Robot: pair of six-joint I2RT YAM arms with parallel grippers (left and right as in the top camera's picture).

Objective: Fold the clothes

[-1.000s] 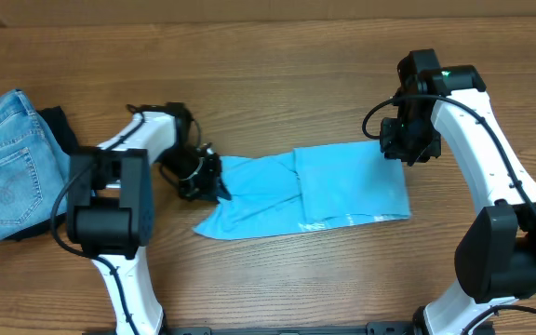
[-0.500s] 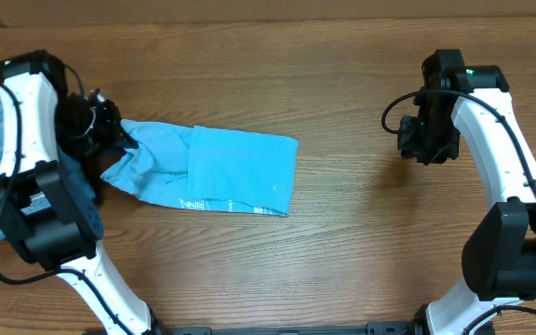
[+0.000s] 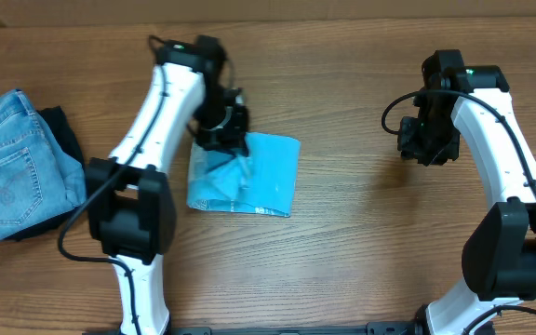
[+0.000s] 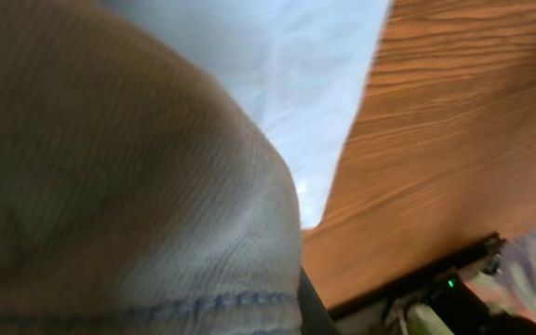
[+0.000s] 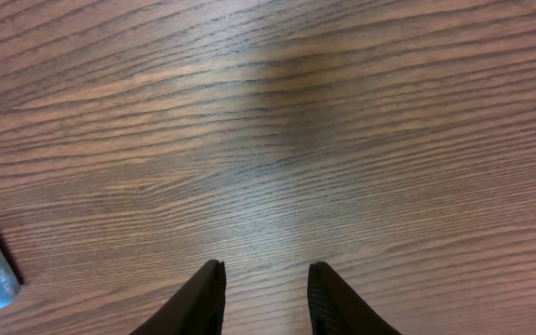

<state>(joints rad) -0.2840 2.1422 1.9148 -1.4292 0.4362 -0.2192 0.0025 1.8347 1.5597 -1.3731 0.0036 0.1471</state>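
Folded T-shirt [image 3: 266, 175], long axis left-right

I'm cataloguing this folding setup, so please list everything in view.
light sky-blue cotton T-shirt: one, sky blue, partly folded, table centre-left.
faded blue denim jeans: one, blue, far left edge.
black folded garment: one, black, peeking out along the jeans' right edge.
brown wooden table: one, brown, under everything.
left hand: one, black, shut on the T-shirt's upper left.
right hand: one, black, open over bare wood, right side.
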